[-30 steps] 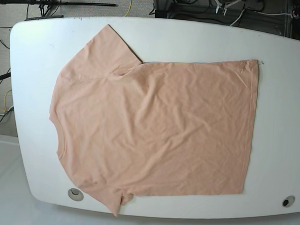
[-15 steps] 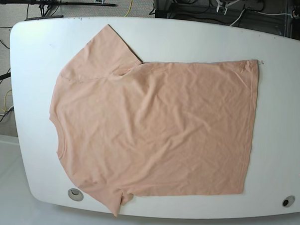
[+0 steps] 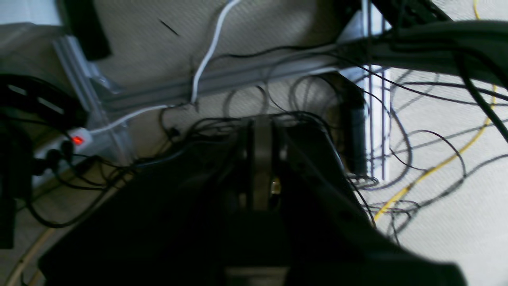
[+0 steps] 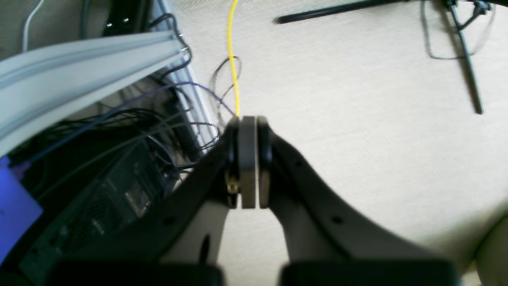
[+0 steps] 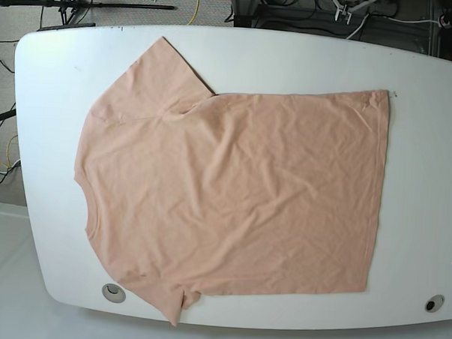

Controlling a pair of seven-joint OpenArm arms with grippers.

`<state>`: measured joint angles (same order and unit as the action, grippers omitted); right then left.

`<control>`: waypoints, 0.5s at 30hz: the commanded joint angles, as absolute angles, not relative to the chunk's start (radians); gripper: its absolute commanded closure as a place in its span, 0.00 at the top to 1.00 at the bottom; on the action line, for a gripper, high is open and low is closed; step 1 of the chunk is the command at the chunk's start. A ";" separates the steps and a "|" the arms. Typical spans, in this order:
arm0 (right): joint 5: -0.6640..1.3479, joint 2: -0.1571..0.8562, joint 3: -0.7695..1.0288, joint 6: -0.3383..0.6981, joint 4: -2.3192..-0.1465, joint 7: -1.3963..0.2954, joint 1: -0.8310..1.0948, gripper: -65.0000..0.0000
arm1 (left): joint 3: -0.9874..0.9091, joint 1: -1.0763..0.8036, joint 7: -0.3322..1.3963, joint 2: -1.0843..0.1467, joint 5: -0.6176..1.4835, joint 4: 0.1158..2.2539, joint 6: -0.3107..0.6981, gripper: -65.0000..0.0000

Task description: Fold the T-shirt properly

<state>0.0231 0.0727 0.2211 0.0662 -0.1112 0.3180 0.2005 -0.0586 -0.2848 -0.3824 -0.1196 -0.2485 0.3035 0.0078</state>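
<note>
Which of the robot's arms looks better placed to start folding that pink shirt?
Neither, really. The T-shirt lies flat and unfolded on the white table, and no arm shows above it. The left hand and right hand are both shut, over floor and cables, off the table.

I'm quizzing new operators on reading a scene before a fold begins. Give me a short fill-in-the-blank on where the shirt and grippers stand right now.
1. The T-shirt lies spread flat on the ____ table.
2. In the base view, the shirt's neckline faces the ____ edge of the picture.
3. The right gripper has its jaws ____, holding nothing.
4. The left gripper hangs over tangled ____ on the floor, not over the table.

Missing words: white; left; shut; cables
</note>
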 commanded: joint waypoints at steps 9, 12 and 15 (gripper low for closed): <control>0.006 0.088 0.221 0.064 -0.111 0.309 0.227 0.00 | -0.059 -0.242 -0.416 -0.101 -0.262 0.189 0.002 0.00; 0.003 0.086 0.221 0.066 -0.119 0.311 0.233 0.00 | -0.060 -0.236 -0.425 -0.095 -0.265 0.165 0.002 0.00; -0.017 0.085 0.218 0.070 -0.123 0.325 0.233 0.00 | -0.063 -0.214 -0.451 -0.086 -0.260 0.120 0.002 0.00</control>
